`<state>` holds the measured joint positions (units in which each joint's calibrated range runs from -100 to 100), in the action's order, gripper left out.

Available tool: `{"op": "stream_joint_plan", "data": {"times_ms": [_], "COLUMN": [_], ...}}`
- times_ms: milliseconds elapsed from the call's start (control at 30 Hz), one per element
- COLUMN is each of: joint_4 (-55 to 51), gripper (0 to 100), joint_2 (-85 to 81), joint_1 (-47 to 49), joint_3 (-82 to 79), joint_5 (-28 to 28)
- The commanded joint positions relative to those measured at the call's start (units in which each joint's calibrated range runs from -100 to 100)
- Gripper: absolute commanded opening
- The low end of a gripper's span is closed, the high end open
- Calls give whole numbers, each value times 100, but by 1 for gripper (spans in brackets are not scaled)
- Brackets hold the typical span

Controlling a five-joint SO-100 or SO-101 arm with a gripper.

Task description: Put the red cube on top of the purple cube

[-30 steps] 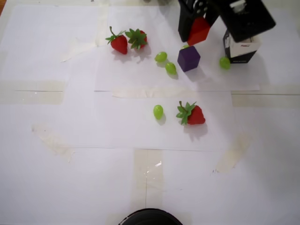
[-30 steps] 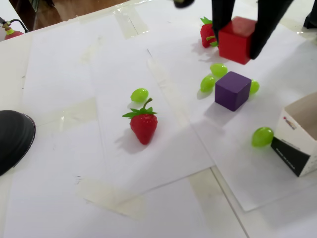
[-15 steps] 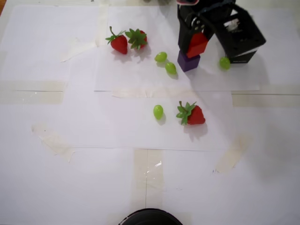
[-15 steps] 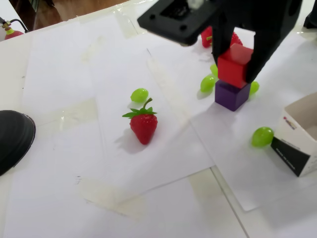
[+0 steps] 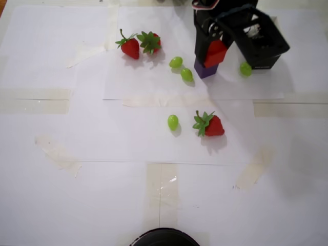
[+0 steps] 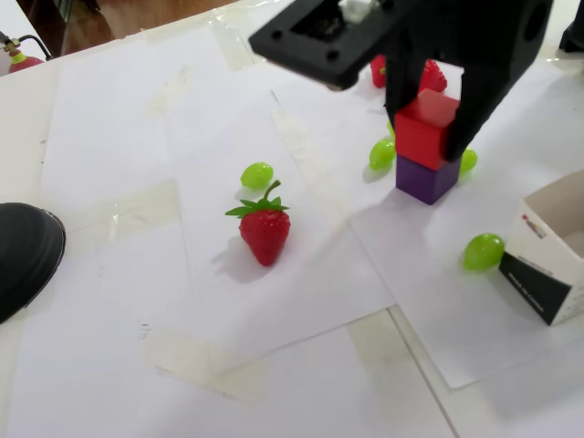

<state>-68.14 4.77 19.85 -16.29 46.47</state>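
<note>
The red cube point(image 6: 428, 129) rests on top of the purple cube point(image 6: 425, 180), held between the black fingers of my gripper point(image 6: 429, 137). The fingers still press both of its sides. From overhead the red cube point(image 5: 215, 53) covers most of the purple cube point(image 5: 204, 70), and my gripper point(image 5: 212, 51) and the arm's black body hide the area behind them.
Strawberries lie at the back left point(image 5: 130, 47) and mid-table point(image 5: 208, 125). Green grapes point(image 5: 176, 62) are scattered around the stack, one point(image 6: 483, 251) beside a black-and-white paper box point(image 6: 551, 252). A black round object point(image 6: 23, 255) sits at the table edge.
The gripper carried the red cube down from above and behind the purple cube onto its top. It has sunk a little further in the last half second.
</note>
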Motion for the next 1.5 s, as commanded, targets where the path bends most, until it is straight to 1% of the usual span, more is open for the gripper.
{"op": "stream_joint_plan", "data": {"times_ms": [0, 467, 533, 633, 767, 833, 900, 1033, 1167, 1367, 1467], "joint_4": [66, 50, -8, -40, -187, -343, -457, -408, -383, -661, -980], "gripper": [0, 1, 6, 18, 28, 34, 36, 43, 46, 49, 49], "joint_2": [-13, 30, 30, 13, -13, -13, -13, -39, -133, -709, -1294], "joint_1": [-103, -154, -117, -44, 96, 155, 177, 199, 221, 155, 52], "joint_3": [-71, -198, -171, -116, 102, 256, 374, 556, 574, 802, 1074], "joint_5": [-29, -83, -78, -29, 98, 156, 264, 274, 322, 327, 376]}}
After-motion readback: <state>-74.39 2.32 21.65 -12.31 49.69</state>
